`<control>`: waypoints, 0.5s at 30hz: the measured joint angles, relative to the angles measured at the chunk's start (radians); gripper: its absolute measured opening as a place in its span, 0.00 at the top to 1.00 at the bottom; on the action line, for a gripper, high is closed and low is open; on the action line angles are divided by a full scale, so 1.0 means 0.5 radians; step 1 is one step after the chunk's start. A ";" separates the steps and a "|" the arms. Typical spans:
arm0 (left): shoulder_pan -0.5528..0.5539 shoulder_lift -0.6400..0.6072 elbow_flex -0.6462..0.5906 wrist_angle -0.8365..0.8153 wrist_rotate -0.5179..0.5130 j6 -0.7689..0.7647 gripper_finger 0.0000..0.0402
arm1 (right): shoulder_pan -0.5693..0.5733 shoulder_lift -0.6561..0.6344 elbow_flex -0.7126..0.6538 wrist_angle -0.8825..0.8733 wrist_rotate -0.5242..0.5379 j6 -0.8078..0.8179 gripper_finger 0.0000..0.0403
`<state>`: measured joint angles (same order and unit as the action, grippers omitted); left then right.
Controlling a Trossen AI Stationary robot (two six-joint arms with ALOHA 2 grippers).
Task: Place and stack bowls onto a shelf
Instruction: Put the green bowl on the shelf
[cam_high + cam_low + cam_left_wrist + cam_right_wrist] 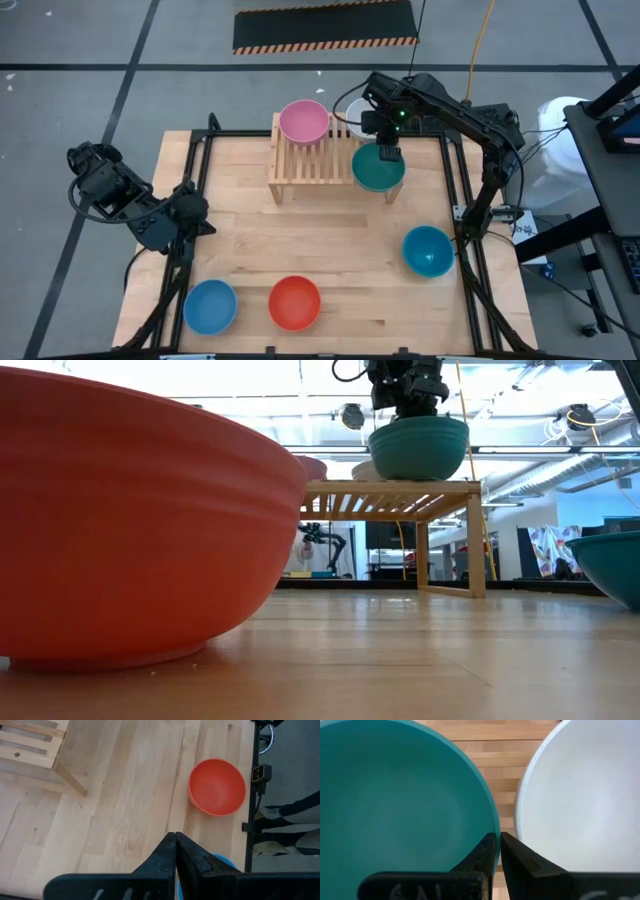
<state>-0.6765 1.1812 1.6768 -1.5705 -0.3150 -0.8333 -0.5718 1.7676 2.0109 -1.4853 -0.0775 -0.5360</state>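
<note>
Two bowls on the shelf (300, 165) so far: pink bowl (303, 121) at its far left corner, white bowl (352, 112) at its far right corner, mostly hidden under the right arm in the high view. A third, the green bowl (378, 167), at the shelf's near right corner, overhanging the right edge; from the low view, apparently resting on or just above the slats, touching or not impossible to say. Right end effector (387, 152) above the far rim of the green bowl, fingers pinched on that rim with almost no gap, as seen in the right wrist view (498, 851).

Still off the shelf, on the surface: teal-blue bowl (428, 250) to the near right of the shelf, red bowl (294, 302) well nearer the front, blue bowl (210, 306) to the near left beside the red one.

Left end effector (175, 851) waiting left of the shelf, fingers pressed together, holding nothing.

Roughly halfway, by judgement: release of the green bowl pending, then three bowls left to place or stack.
</note>
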 joint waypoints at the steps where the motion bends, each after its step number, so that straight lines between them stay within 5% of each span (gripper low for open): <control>1: 0.000 0.000 0.000 0.000 0.000 0.000 0.98 | 0.003 -0.003 0.000 -0.001 -0.001 0.000 0.94; 15: 0.000 0.000 0.000 0.000 0.000 -0.007 0.98 | 0.015 -0.151 -0.001 0.026 0.003 -0.007 0.94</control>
<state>-0.6765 1.1812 1.6768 -1.5703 -0.3149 -0.8368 -0.5644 1.6920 2.0107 -1.4723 -0.0761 -0.5393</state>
